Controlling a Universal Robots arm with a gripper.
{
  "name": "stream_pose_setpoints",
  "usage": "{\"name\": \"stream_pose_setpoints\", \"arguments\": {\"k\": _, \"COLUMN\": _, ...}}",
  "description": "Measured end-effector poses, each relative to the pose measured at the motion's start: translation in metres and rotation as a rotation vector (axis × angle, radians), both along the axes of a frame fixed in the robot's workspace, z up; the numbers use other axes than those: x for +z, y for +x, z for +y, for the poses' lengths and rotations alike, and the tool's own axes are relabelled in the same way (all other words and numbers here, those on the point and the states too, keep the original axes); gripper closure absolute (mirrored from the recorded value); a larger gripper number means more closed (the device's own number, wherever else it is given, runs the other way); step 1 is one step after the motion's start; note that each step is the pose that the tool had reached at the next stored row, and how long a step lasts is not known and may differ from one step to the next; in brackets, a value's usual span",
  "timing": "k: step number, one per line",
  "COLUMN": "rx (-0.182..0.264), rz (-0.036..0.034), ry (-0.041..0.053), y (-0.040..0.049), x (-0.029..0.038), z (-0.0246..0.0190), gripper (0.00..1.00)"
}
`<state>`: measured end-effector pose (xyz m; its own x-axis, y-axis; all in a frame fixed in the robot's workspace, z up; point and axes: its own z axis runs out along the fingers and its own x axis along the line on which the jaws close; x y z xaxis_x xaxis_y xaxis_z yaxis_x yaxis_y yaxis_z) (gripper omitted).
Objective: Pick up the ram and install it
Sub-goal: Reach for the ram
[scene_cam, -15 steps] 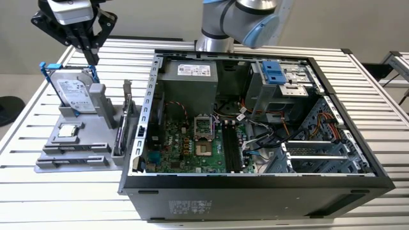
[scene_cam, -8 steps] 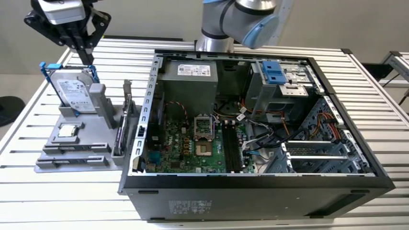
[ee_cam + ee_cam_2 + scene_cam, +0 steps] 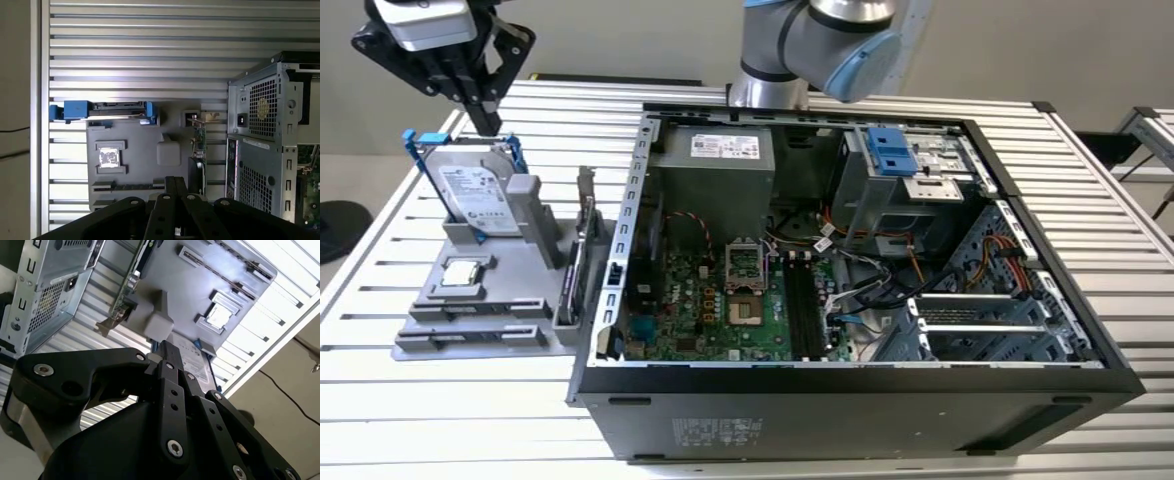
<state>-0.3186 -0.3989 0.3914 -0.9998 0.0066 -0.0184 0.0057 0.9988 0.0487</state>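
My gripper [image 3: 487, 124] hangs over the far end of the grey parts holder [image 3: 480, 300], just above the hard drive. Its black fingers [image 3: 168, 351] are pressed together, shut on nothing. The ram [image 3: 127, 186] is a thin dark stick standing on edge in a long slot of the holder, near the gripper [image 3: 175, 181] tips in the first wrist view. The open computer case [image 3: 854, 400] lies at the exterior view's right. Long black motherboard slots [image 3: 801, 310] run beside the processor socket inside it.
A silver-labelled hard drive [image 3: 474, 195] with blue rails stands in the holder. An expansion card [image 3: 583, 250] with a metal bracket stands in the holder, at the side nearest the case. A small square chip [image 3: 463, 272] rests on the holder. Cables [image 3: 881, 270] lie inside the case. The table is ribbed metal.
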Motion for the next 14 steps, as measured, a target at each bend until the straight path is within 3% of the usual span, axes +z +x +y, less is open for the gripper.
{"name": "stream_pose_setpoints", "arguments": {"k": 14, "rx": 0.0, "rz": 0.0014, "ry": 0.0, "y": -0.0187, "x": -0.0007, "z": 0.0, "gripper": 1.0}}
